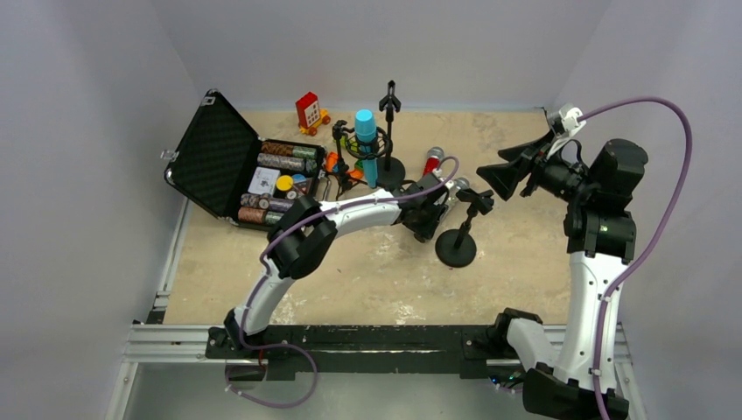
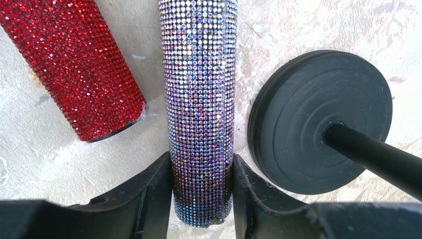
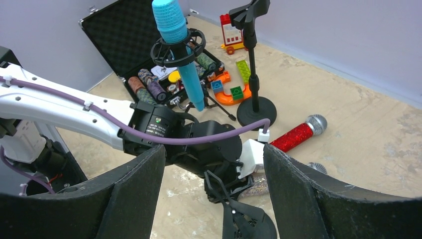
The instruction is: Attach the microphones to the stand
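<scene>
Left wrist view: left gripper jaws sit against both sides of the silvery-pink microphone near its tail end. Reads as a clamp, but the mic lies flat on the tabletop, so no lift as far as I can tell. It lies just beside the round base of the short stand, with a thin gap and no contact. Red microphone lies on the far side of the pink one from that base, close to it but apart, and nothing holds it. Top view: blue microphone sits head-up in the ring mount of a tripod stand, well apart from the short stand, back-left of it. I count that one as done. Tall stand stands between the tripod and the short stand, clip empty. The short stand's clip looks empty too. Right gripper jaws are wide apart with nothing between them, up in the air to the right of the short stand and well clear of it. Status estimate: one of three mics mounted, two left, and two free clips match that. The pink mic looks like the one in hand, likely bound for the short stand since it's nearest. Red then goes last. The grip is near the tail, so expect the head end to sag on lift.
</scene>
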Controlling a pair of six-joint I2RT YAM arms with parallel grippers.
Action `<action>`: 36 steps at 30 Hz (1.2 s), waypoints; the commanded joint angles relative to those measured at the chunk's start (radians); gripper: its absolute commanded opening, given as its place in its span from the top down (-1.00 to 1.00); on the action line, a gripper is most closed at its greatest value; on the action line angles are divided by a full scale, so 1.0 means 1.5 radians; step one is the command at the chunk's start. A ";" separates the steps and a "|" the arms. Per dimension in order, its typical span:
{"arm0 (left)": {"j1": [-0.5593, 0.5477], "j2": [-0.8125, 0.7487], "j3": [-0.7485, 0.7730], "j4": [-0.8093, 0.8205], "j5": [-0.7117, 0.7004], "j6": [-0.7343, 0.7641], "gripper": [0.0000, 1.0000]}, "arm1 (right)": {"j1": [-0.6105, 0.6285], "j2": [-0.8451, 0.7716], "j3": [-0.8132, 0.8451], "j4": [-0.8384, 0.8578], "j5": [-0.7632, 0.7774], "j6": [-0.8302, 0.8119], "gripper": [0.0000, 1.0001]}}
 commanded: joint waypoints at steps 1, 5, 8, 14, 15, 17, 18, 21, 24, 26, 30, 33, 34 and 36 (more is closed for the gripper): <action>-0.003 -0.034 -0.044 -0.009 0.001 0.006 1.00 | -0.002 -0.003 -0.001 0.015 -0.011 0.004 -0.51; -0.002 -0.140 -0.155 0.060 0.033 -0.006 1.00 | -0.002 -0.004 -0.002 0.004 -0.004 -0.013 -0.51; -0.002 -0.232 -0.241 0.104 0.041 -0.026 1.00 | -0.002 0.000 -0.004 -0.006 0.003 -0.032 -0.51; -0.002 -0.401 -0.411 0.170 0.047 -0.062 1.00 | -0.002 0.018 -0.003 -0.044 -0.002 -0.085 -0.51; -0.002 -0.427 -0.444 0.186 0.050 -0.068 1.00 | -0.002 0.022 0.004 -0.061 -0.006 -0.106 -0.50; -0.002 -0.483 -0.499 0.216 0.057 -0.076 1.00 | -0.002 0.028 0.021 -0.094 -0.040 -0.151 -0.51; -0.002 -0.509 -0.521 0.220 0.061 -0.081 1.00 | 0.000 0.032 0.034 -0.114 -0.055 -0.166 -0.51; -0.003 -0.599 -0.575 0.240 0.079 -0.095 1.00 | 0.012 0.042 0.071 -0.162 -0.090 -0.200 -0.50; -0.003 -0.700 -0.617 0.267 0.086 -0.106 1.00 | 0.053 0.047 0.103 -0.197 -0.106 -0.208 -0.50; -0.004 -0.757 -0.625 0.273 0.089 -0.104 1.00 | 0.090 0.048 0.109 -0.205 -0.117 -0.203 -0.50; -0.002 -0.854 -0.597 0.255 0.069 -0.091 1.00 | 0.142 0.050 0.114 -0.188 -0.150 -0.164 -0.50; -0.002 -0.877 -0.547 0.238 0.055 -0.080 1.00 | 0.184 0.055 0.125 -0.154 -0.159 -0.118 -0.50; -0.002 -0.877 -0.531 0.244 0.055 -0.081 1.00 | 0.199 0.056 0.123 -0.130 -0.158 -0.091 -0.51; -0.002 -0.866 -0.499 0.278 0.060 -0.091 1.00 | 0.223 0.053 0.102 -0.044 -0.148 -0.005 -0.53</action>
